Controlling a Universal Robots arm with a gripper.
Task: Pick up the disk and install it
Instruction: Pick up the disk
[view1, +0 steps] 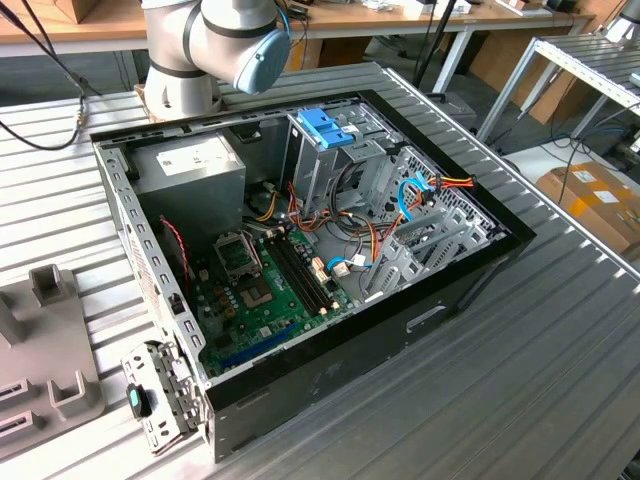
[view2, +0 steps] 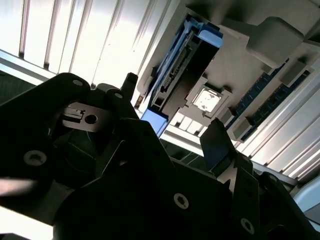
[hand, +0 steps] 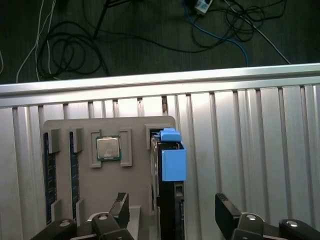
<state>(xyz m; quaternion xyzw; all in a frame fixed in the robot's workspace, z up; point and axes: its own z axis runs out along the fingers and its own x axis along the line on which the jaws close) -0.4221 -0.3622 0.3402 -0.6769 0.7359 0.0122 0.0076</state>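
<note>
The disk stands on edge in a slot of a grey holder tray, its light-blue rail turned toward the camera. In the second wrist view the disk shows as a dark slab with a blue end piece. My gripper is open, with one dark finger on each side of the disk and a gap on both sides. In the second wrist view the gripper hangs just short of the disk. The open computer case lies on the ribbed metal table.
The holder tray also carries a processor chip and memory sticks. Part of the tray lies at the exterior view's left. Inside the case are a grey power supply box, a blue-topped drive cage, the motherboard and loose cables.
</note>
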